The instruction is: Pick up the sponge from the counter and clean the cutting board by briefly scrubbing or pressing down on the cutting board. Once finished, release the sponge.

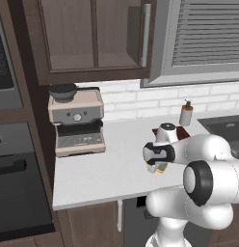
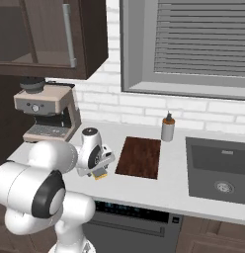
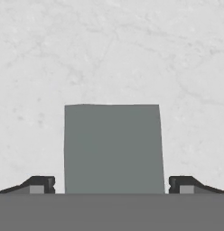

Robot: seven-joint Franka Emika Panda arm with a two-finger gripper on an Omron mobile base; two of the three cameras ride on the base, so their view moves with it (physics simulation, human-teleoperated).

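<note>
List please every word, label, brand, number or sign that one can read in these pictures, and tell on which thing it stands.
No text can be read in these pictures.
Coffee machine: a round dial on its front, no readable marking.
Sink: a small pale mark on the back wall of the basin, too small to read.
Soap bottle: no label visible.
Sponge, cutting board: plain surfaces, no print.

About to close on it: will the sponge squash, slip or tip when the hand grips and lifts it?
The sponge is a low flat block lying flat on the counter, so it should not tip or roll. Its two layers suggest soft foam, likely to squash a little between the fingers. It looks small, so probably light. The hand straddles it squarely, so slipping seems unlikely.
</note>
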